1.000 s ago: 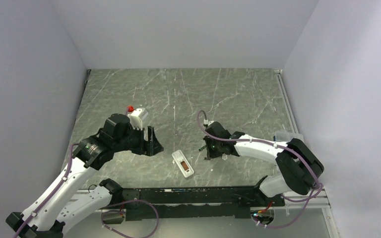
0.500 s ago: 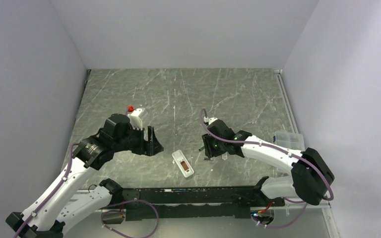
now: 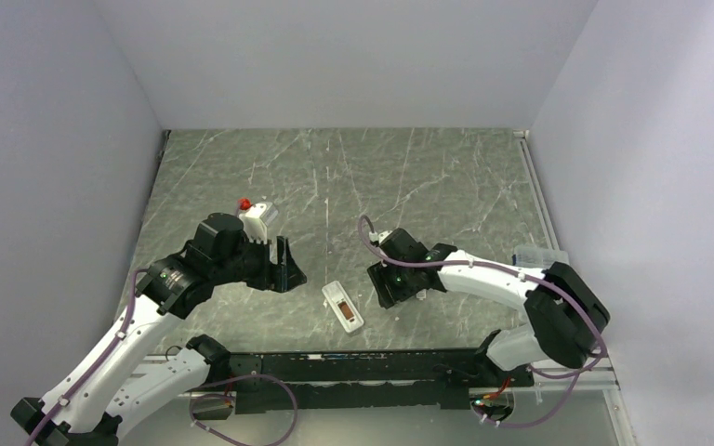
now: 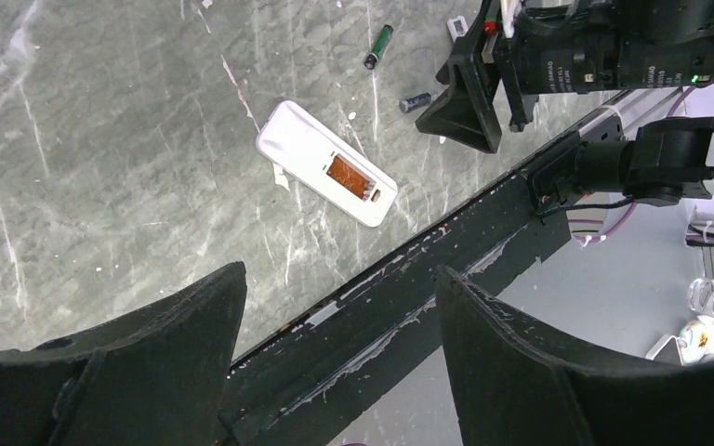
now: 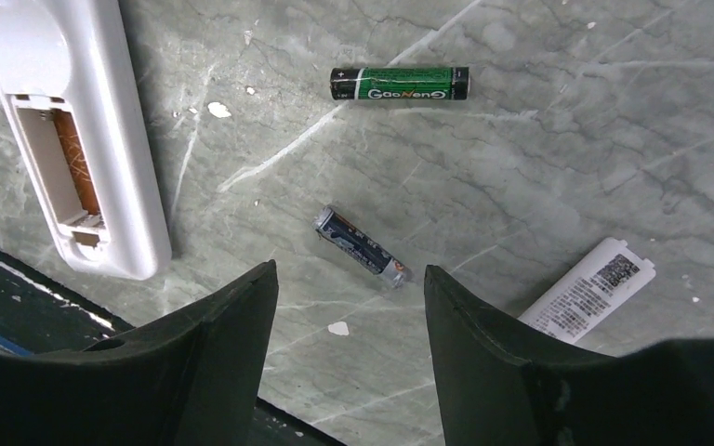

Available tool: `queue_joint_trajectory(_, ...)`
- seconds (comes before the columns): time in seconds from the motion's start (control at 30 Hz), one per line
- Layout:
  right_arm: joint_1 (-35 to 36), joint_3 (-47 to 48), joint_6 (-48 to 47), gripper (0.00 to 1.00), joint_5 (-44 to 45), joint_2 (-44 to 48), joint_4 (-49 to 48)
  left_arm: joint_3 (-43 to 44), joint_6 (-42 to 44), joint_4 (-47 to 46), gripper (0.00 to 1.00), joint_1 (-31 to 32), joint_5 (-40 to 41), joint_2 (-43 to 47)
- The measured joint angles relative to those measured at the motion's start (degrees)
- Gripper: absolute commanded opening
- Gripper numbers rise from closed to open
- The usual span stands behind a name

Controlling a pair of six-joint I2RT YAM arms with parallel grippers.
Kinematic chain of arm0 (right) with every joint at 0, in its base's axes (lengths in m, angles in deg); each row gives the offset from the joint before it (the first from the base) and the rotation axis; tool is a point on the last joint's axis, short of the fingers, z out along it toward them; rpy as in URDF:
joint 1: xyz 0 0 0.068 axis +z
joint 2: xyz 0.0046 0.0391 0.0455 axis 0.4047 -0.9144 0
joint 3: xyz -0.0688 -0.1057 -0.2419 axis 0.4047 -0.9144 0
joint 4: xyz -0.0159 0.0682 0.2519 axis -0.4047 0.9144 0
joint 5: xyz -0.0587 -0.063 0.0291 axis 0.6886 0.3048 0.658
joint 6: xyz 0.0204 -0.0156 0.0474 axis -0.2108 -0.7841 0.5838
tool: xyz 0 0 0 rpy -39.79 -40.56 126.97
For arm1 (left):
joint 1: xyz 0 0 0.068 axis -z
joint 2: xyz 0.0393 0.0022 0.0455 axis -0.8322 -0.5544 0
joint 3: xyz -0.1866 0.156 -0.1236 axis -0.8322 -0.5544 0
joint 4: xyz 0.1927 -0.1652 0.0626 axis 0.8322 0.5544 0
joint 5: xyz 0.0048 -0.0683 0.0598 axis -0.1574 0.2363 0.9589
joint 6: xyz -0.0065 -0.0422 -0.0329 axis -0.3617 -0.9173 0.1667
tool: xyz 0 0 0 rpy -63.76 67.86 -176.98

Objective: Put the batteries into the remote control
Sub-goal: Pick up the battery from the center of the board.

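"GaoNeng" on the green battery (image 5: 399, 83)

The table (image 5: 558, 167) is grey-green marble with pale white veins and flecks; the remote control (image 5: 67, 139) is white, its recess brownish-orange; the green battery (image 5: 400, 83) has black ends and white lettering; the blue battery (image 5: 363, 247) is dark with a silver tip; a white cover (image 5: 588, 290) carries black print; the left gripper (image 4: 341, 272) and the right gripper (image 5: 346, 277) are black.

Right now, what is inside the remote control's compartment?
No battery: only its brownish-orange floor shows. The green battery and the dark battery lie outside the remote control. Nothing covers the compartment.
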Motion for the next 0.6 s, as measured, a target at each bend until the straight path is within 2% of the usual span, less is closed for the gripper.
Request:
queue_joint_trajectory(0.2, 0.0, 0.26, -0.74, 0.58, -0.44, -2.69, -0.33, 0.0, 0.0, 0.0, 0.79, 0.0, -0.04, 0.0)
queue_joint_trajectory(0.4, 0.0, 0.39, -0.81, 0.47, -0.22, -3.58, -0.46, 0.0, 0.02, 0.0, 0.79, 0.0, -0.2, -0.02)
queue_joint_trajectory(0.6, 0.9, 1.07, -0.37, 0.42, 0.85, -3.93, -0.02, 0.0, 0.02, -0.02, 0.79, 0.0, -0.22, -0.13)
